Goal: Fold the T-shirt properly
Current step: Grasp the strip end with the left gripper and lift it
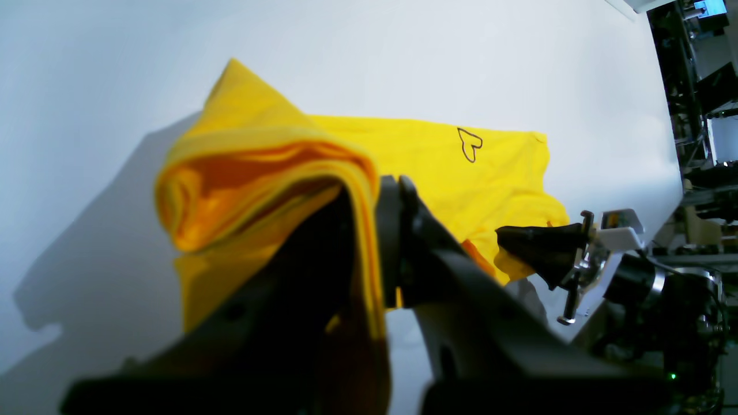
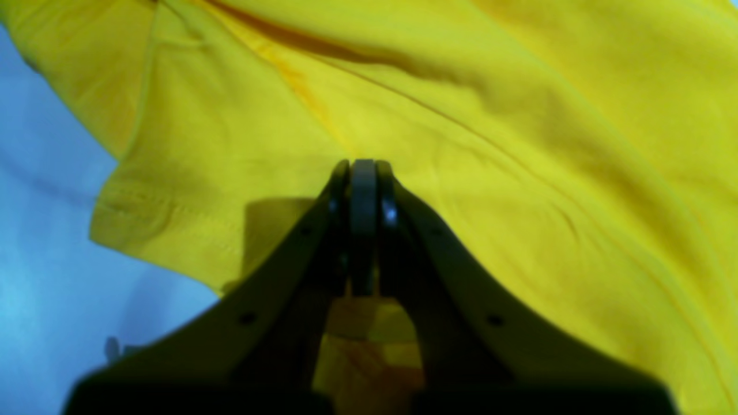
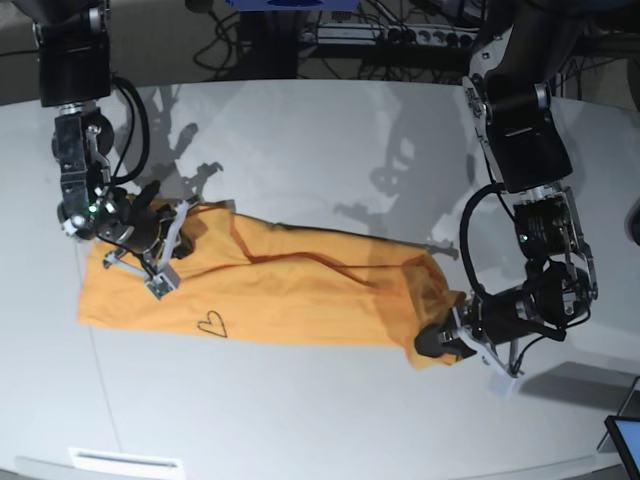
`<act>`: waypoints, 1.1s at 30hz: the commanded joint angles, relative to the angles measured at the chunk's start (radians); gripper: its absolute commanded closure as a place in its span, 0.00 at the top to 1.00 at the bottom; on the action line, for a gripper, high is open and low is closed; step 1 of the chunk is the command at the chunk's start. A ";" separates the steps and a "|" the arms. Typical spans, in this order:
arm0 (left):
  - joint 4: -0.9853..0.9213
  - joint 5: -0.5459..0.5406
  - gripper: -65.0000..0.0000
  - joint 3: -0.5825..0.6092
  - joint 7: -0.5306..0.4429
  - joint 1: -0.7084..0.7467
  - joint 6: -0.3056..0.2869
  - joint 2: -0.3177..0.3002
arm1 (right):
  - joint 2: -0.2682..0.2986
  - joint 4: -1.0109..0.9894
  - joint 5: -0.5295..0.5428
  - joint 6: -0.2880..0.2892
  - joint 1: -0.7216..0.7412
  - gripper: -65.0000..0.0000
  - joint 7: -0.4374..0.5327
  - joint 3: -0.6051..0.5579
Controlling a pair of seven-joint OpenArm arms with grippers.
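A pale grey-white surface (image 3: 330, 140) is seen filling the base view, curved along its far edge. Directly on it, the orange-yellow T-shirt (image 3: 300, 295) is laid lengthwise across the middle, bunched at both ends. A small dark heart outline (image 3: 211, 324) is shown on the cloth near its front edge. Shadows are cast on the bare surface behind the shirt.

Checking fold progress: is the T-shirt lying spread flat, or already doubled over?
Partly folded. The T-shirt lies as a long doubled band on the table; the left gripper and right gripper each pinch an end.
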 commanded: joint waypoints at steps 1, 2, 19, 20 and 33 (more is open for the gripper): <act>0.021 -0.031 0.00 0.000 -0.018 -0.032 -0.002 0.012 | 0.008 -0.008 0.004 0.002 0.011 0.00 0.000 -0.001; 0.021 -0.031 0.00 0.000 -0.018 -0.032 -0.002 0.024 | 0.008 -0.022 0.004 0.002 0.014 0.00 0.003 -0.001; 0.067 0.049 0.00 0.089 -0.018 -0.052 -0.002 0.210 | 0.009 -0.107 0.004 0.002 0.013 0.00 0.039 -0.001; 0.067 0.049 0.00 0.111 -0.018 -0.052 -0.002 0.217 | 0.009 -0.107 0.004 0.002 0.013 0.00 0.039 -0.001; 0.056 0.092 0.00 0.232 -0.048 -0.041 -0.002 0.293 | 0.011 -0.108 0.002 0.002 0.013 0.00 0.039 -0.001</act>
